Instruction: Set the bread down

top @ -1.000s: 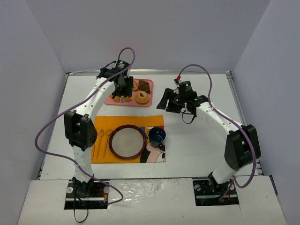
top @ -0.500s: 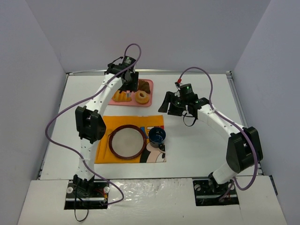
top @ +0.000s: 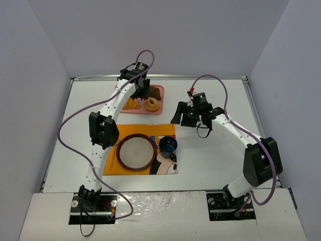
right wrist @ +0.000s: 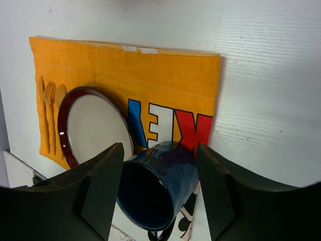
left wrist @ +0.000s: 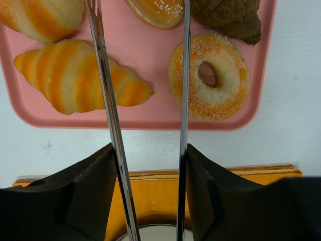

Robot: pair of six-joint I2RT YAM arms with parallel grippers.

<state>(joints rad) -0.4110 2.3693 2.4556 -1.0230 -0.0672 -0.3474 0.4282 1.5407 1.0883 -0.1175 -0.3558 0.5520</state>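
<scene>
Overhead view of a white table [top: 220,150]. At the far side, a pink tray [top: 156,111] of pastries, with the left gripper [top: 142,94] poised over its middle. Nearer, an orange placemat [top: 113,163] bearing a dark-rimmed plate [top: 118,150], and a blue mug [top: 168,145] just beside the plate. Right gripper [top: 186,114] over bare table, well apart from the mug.

Left wrist view, looking down between two thin metal fingers [left wrist: 108,110], held apart and clamped on nothing. Between their tips, at the very top edge, the bread [left wrist: 155,10] — a golden bun lying on the tray, only partly in view. Cannot tell whether either finger touches it. To its right, a dark brown pastry [left wrist: 228,15]; below that, a sugared ring doughnut [left wrist: 208,75]. Under the left finger, a striped croissant [left wrist: 70,75], with another striped roll [left wrist: 45,17] above it.

Right wrist view, framed by two dark fingers [right wrist: 100,196] — spread wide, holding nothing. Below them, the mug, the plate and the placemat, printed with large letters, with a fork and spoon [right wrist: 50,100] lying on it.
</scene>
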